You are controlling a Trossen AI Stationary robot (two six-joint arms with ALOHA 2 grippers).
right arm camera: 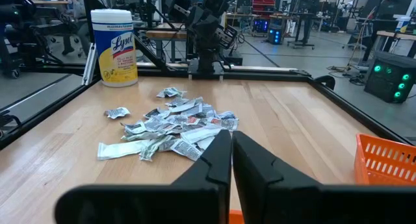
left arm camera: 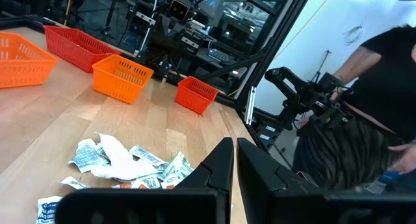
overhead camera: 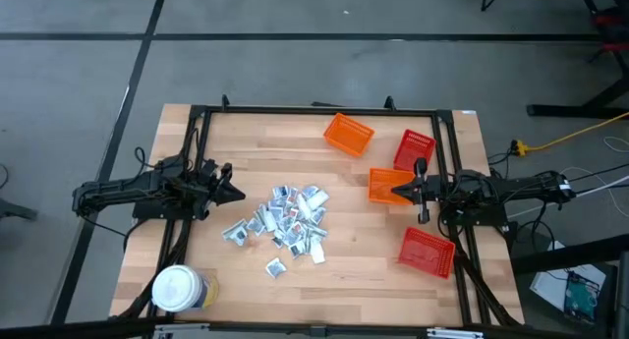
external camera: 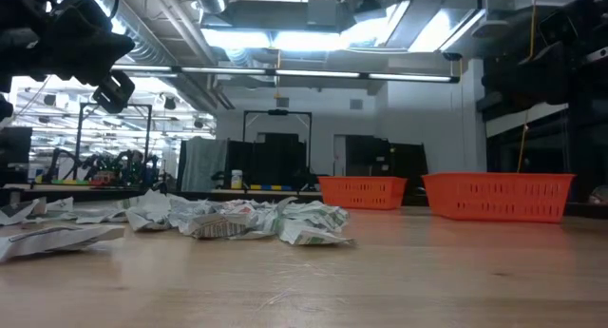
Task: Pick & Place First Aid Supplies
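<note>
I see wooden counter (overhead camera: 393,280), both arms parked at its edges. Four mesh baskets on right half: two orange (overhead camera: 349,135) (overhead camera: 385,183), two red (overhead camera: 415,148) (overhead camera: 428,252). Lysol wipes jar (overhead camera: 177,289) upright at near-left corner. Left claw (overhead camera: 239,192) fingers pressed together, empty, hovering just left of pile. Right claw (overhead camera: 396,191) likewise closed, empty, over orange basket. First aid sachets (overhead camera: 286,221) heaped mid-counter, one stray (overhead camera: 276,268) apart, nearer the front edge.

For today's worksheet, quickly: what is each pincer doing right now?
Left pincer: closed, holding nothing.
Right pincer: closed, holding nothing.
</note>
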